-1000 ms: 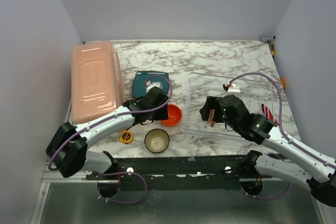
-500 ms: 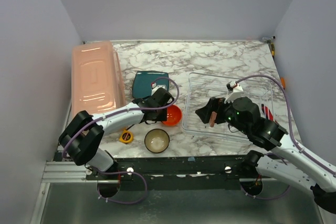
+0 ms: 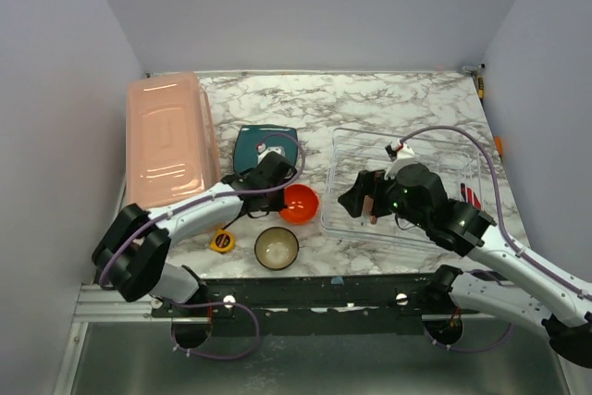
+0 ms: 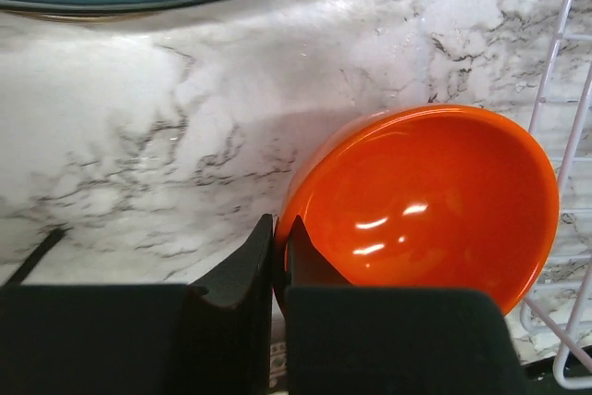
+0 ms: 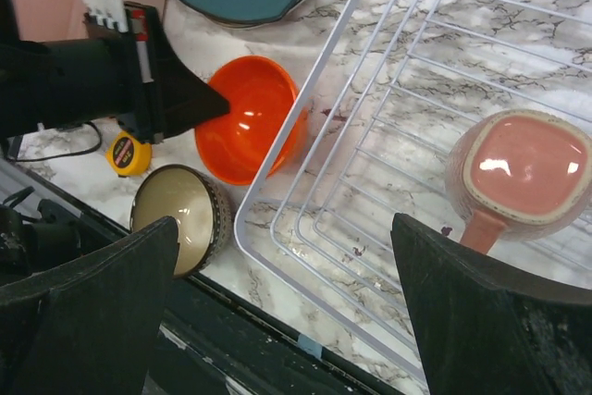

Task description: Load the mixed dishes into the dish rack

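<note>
The left white-shelled arm [image 3: 192,207] and the right white-shelled arm [image 3: 518,263] share bulky black joints — each trails a thin purple cable [image 3: 444,129]. Their fingers [image 5: 92,298] are matte black wedges.

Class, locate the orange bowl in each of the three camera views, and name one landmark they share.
Top external: orange bowl at centre, just left of the dish rack.
Left wrist: lower right, filling much of the frame.
Right wrist: left of centre.
Shared landmark: the teal plate.
</note>
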`<state>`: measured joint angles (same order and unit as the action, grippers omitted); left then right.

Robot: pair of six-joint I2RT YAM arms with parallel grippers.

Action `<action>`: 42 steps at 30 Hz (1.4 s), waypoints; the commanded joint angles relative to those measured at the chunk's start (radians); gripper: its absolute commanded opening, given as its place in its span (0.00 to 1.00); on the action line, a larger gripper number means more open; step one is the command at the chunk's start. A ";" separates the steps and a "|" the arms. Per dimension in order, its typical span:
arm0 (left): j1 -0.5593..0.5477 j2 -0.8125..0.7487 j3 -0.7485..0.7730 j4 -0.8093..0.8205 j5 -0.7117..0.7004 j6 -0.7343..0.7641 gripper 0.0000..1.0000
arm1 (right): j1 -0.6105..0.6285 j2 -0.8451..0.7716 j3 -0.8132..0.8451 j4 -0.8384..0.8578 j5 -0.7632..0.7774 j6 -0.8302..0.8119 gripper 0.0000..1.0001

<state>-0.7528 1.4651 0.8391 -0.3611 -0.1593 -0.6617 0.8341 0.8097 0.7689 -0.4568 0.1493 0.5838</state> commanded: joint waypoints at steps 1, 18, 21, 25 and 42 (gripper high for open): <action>0.056 -0.200 0.001 -0.074 -0.053 0.031 0.00 | 0.002 0.036 0.072 -0.047 -0.012 -0.023 1.00; 0.193 -0.667 -0.112 0.290 0.577 -0.237 0.00 | 0.002 0.069 0.004 0.536 -0.694 0.152 1.00; 0.194 -0.665 -0.134 0.335 0.608 -0.274 0.00 | 0.002 0.076 -0.004 0.564 -0.649 0.185 1.00; 0.195 -0.663 -0.163 0.384 0.637 -0.296 0.00 | 0.002 0.071 -0.011 0.565 -0.574 0.194 0.98; 0.196 -0.661 -0.170 0.376 0.635 -0.289 0.00 | 0.003 0.081 0.049 0.411 -0.478 0.144 0.94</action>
<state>-0.5552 0.8108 0.6586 -0.0391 0.4210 -0.9424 0.8349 0.8883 0.7826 0.0227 -0.3870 0.7559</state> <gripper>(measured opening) 0.025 0.938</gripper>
